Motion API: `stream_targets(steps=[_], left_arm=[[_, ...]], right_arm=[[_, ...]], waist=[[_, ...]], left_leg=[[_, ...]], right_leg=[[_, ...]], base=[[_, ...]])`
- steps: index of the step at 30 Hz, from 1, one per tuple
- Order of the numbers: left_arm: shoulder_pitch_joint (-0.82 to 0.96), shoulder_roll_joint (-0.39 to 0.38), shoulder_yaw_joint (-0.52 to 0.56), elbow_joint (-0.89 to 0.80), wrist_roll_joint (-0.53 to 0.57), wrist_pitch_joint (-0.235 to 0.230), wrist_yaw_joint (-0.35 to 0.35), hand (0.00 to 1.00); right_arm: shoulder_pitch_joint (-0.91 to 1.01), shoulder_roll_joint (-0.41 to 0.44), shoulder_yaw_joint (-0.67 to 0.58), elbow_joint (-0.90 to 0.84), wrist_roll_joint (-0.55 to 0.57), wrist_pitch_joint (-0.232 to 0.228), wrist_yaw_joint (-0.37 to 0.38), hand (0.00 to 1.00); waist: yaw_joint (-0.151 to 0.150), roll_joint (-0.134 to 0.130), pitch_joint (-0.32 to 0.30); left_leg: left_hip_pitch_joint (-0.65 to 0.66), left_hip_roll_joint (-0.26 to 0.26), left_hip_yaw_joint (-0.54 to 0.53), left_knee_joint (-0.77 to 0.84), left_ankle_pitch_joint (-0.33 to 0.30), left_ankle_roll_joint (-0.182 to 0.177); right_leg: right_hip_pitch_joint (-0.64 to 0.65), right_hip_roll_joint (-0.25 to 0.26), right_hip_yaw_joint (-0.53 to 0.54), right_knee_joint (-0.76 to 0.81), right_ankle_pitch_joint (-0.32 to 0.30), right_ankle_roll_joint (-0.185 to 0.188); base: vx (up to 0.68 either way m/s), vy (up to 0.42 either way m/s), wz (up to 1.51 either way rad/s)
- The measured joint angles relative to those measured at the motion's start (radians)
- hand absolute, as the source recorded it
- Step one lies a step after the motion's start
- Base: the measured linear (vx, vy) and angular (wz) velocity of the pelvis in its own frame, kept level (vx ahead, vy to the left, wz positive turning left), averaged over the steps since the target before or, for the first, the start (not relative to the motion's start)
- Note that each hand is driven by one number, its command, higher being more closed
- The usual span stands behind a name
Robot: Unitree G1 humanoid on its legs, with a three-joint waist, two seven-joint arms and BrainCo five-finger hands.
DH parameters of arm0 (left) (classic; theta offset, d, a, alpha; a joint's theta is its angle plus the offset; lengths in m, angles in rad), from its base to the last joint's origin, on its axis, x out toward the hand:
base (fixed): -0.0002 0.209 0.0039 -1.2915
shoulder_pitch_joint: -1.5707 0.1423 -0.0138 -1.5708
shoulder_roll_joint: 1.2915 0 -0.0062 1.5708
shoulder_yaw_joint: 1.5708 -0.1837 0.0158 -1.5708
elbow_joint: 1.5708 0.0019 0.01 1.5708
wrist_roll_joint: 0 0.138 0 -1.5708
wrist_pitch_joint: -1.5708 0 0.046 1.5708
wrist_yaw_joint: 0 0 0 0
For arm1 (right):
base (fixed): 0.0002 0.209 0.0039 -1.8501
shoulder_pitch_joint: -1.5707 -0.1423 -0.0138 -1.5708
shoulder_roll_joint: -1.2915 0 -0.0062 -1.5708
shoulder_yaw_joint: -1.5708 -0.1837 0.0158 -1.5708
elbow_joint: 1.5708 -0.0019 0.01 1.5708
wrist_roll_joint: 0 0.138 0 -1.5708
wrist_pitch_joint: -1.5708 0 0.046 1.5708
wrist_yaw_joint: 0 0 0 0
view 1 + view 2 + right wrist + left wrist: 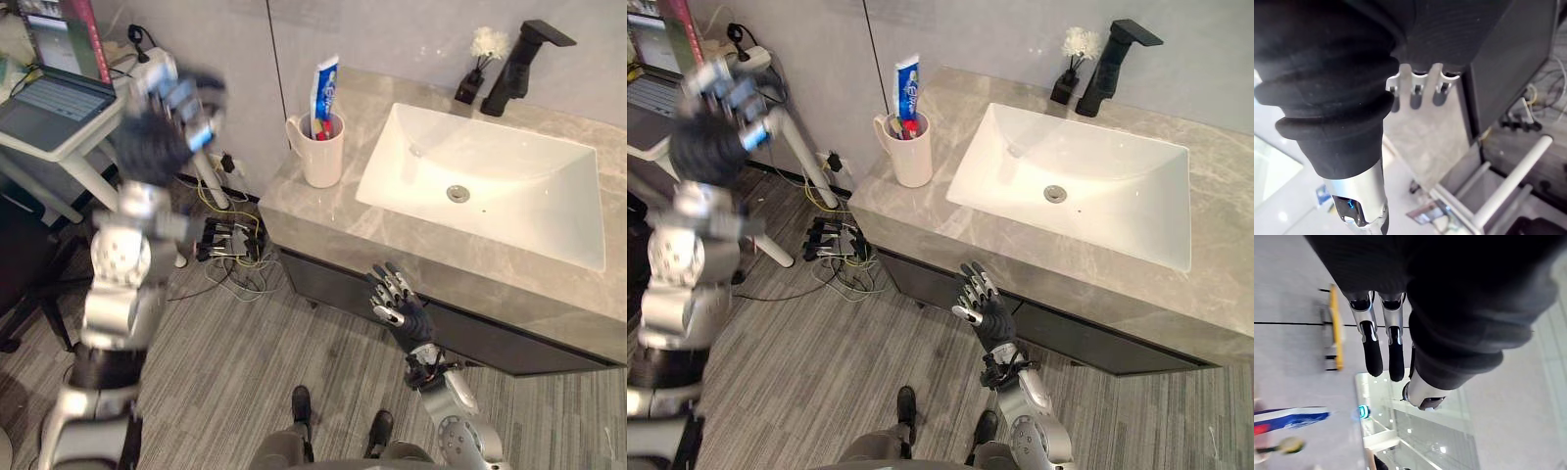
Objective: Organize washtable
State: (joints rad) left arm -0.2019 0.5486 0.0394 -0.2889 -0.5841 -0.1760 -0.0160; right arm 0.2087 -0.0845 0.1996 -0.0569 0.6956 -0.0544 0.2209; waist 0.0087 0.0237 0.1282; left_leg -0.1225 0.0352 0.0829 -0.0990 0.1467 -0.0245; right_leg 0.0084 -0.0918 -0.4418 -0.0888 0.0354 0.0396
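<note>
L hand is up high at far left, clear of the worktop, w/ a blurred outline. In its wrist view the fingers run straight & side by side, thumb apart, nothing in the grip.

R hand is low & central, just in front of the worktop's front edge & below its level, over the floor. Palm faces left, along the cabinet front, fingers straight & fanned wide, holding nothing. In its wrist view the fingers point over the grey marble, w/ the dark cabinet front to their right.

Worktop is grey marble-look. At its left end, near the front corner, a white cup w/ handle stands upright. A blue/white toothpaste tube stands in it, cap down, w/ a small red item beside it, too small to name. R of the cup, apart from it, a white rectangular basin is sunk into the top, drain near mid. A black faucet stands behind the basin's far edge. Just left of the faucet is a small dark vase w/ a white flower.

Off the worktop, far left: a laptop lies open on a white side table. Cables lie tangled on the floor between that table & the cabinet.
</note>
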Motion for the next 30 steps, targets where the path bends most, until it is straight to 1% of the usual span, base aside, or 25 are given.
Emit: stream_targets(steps=[1, 2, 5, 8, 10, 13, 15, 17, 20, 21, 25, 26, 27, 28, 30], left_arm=[[0.080, -0.028, -0.007, -0.010, -0.005, 0.014, -0.019, 1.00], [0.115, -0.040, -0.012, -0.011, -0.009, 0.020, -0.029, 1.00], [0.253, -0.077, -0.073, -0.010, -0.012, 0.077, -0.075, 1.00], [0.266, -0.094, -0.109, -0.006, -0.011, 0.093, -0.094, 1.00], [0.264, -0.111, -0.122, 0.010, -0.011, 0.095, -0.096, 1.00], [0.259, -0.116, -0.137, 0.042, 0.010, 0.113, -0.095, 1.00], [0.244, -0.120, -0.161, 0.061, 0.016, 0.119, -0.095, 1.00], [0.219, -0.139, -0.170, 0.079, 0.041, 0.124, -0.094, 1.00], [0.146, -0.152, -0.203, 0.132, 0.069, 0.126, -0.091, 1.00], [0.110, -0.157, -0.209, 0.147, 0.088, 0.128, -0.089, 1.00], [-0.020, -0.182, -0.211, 0.204, 0.126, 0.127, -0.065, 1.00], [-0.053, -0.181, -0.212, 0.221, 0.128, 0.127, -0.061, 1.00], [-0.061, -0.181, -0.212, 0.224, 0.128, 0.127, -0.059, 1.00], [-0.089, -0.181, -0.216, 0.227, 0.128, 0.127, -0.046, 1.00], [-0.159, -0.181, -0.233, 0.260, 0.129, 0.126, -0.042, 1.00]], right_arm=[[0.003, 0.001, -0.003, 0.004, -0.003, 0.001, 0.000, 0.00], [0.004, 0.001, -0.003, 0.004, -0.004, 0.001, 0.000, 0.00], [0.010, 0.005, -0.001, 0.006, -0.010, 0.006, 0.000, 0.00], [0.018, 0.009, 0.004, 0.006, -0.021, 0.016, 0.000, 0.00], [0.020, 0.007, 0.005, 0.006, -0.023, 0.021, 0.000, 0.00], [0.029, 0.007, 0.006, 0.006, -0.030, 0.021, 0.000, 0.00], [0.036, 0.006, 0.006, 0.006, -0.030, 0.022, 0.000, 0.00], [0.035, 0.007, 0.005, 0.006, -0.030, 0.022, 0.000, 0.00], [0.033, 0.009, 0.006, 0.006, -0.030, 0.022, 0.000, 0.00], [0.033, 0.010, 0.006, 0.006, -0.030, 0.023, 0.000, 0.00], [0.024, 0.016, 0.008, 0.006, -0.030, 0.029, 0.000, 0.00], [0.017, 0.016, 0.009, 0.006, -0.030, 0.030, 0.000, 0.00], [0.014, 0.016, 0.009, 0.006, -0.030, 0.030, 0.000, 0.00], [0.009, 0.016, 0.011, 0.005, -0.030, 0.030, 0.000, 0.00], [0.006, 0.016, 0.013, 0.005, -0.030, 0.030, -0.001, 0.00]], waist=[[0.005, -0.001, -0.006], [0.006, -0.001, -0.007], [0.007, -0.001, -0.022], [0.005, -0.003, -0.025], [0.004, -0.004, -0.025], [0.001, -0.009, -0.028], [0.001, -0.013, -0.031], [0.002, -0.017, -0.032], [0.000, -0.019, -0.033], [-0.001, -0.020, -0.033], [-0.013, -0.025, -0.030], [-0.020, -0.027, -0.029], [-0.021, -0.027, -0.029], [-0.023, -0.031, -0.027], [-0.024, -0.038, -0.019]], left_leg=[[0.000, 0.000, -0.001, -0.002, 0.000, 0.000], [0.000, 0.000, -0.002, -0.002, 0.000, -0.001], [-0.001, 0.000, -0.003, -0.003, -0.001, -0.001], [-0.004, 0.002, -0.003, -0.003, -0.001, 0.000], [-0.006, 0.003, 0.000, -0.003, -0.001, 0.000], [-0.009, 0.003, 0.003, -0.003, -0.001, 0.000], [-0.017, 0.004, 0.005, -0.003, -0.001, 0.000], [-0.027, 0.005, 0.005, -0.003, 0.000, 0.000], [-0.034, 0.004, 0.007, -0.002, 0.000, 0.000], [-0.039, 0.004, 0.007, -0.002, 0.000, 0.000], [-0.039, 0.004, 0.007, 0.003, 0.003, 0.005], [-0.040, 0.004, 0.007, 0.003, 0.003, 0.005], [-0.041, 0.004, 0.007, 0.003, 0.003, 0.005], [-0.044, 0.005, 0.009, 0.003, 0.003, 0.005], [-0.050, 0.006, 0.012, 0.003, 0.003, 0.005]], right_leg=[[-0.001, 0.000, 0.000, 0.000, 0.000, 0.000], [-0.001, 0.000, -0.001, 0.000, -0.001, 0.000], [-0.003, 0.000, -0.008, 0.001, -0.004, 0.003], [-0.009, 0.001, -0.007, 0.004, -0.004, 0.004], [-0.014, 0.001, -0.002, 0.008, -0.004, 0.004], [-0.016, 0.000, 0.001, 0.012, -0.004, 0.004], [-0.031, 0.000, 0.003, 0.015, -0.003, 0.003], [-0.035, 0.001, 0.003, 0.015, -0.003, 0.002], [-0.048, 0.000, 0.004, 0.018, 0.000, 0.000], [-0.049, 0.000, 0.004, 0.018, 0.005, 0.005], [-0.052, -0.001, 0.009, 0.018, 0.006, 0.006], [-0.055, -0.001, 0.010, 0.019, 0.006, 0.006], [-0.058, -0.001, 0.011, 0.019, 0.006, 0.006], [-0.066, 0.000, 0.016, 0.019, 0.006, 0.006], [-0.069, 0.001, 0.020, 0.019, 0.006, 0.006]], base=[[0.00, 0.025, 0.06], [-0.01, 0.018, 0.07], [-0.01, 0.006, 0.02], [-0.01, 0.007, -0.01], [-0.01, 0.026, -0.06], [0.03, 0.016, -0.03], [0.03, 0.009, -0.02], [0.04, 0.006, -0.01], [0.05, 0.010, -0.01], [0.08, 0.005, -0.02], [0.07, 0.008, -0.03], [0.05, 0.009, -0.04], [0.02, 0.009, -0.06], [0.04, 0.007, -0.09], [0.06, 0.009, -0.08]])
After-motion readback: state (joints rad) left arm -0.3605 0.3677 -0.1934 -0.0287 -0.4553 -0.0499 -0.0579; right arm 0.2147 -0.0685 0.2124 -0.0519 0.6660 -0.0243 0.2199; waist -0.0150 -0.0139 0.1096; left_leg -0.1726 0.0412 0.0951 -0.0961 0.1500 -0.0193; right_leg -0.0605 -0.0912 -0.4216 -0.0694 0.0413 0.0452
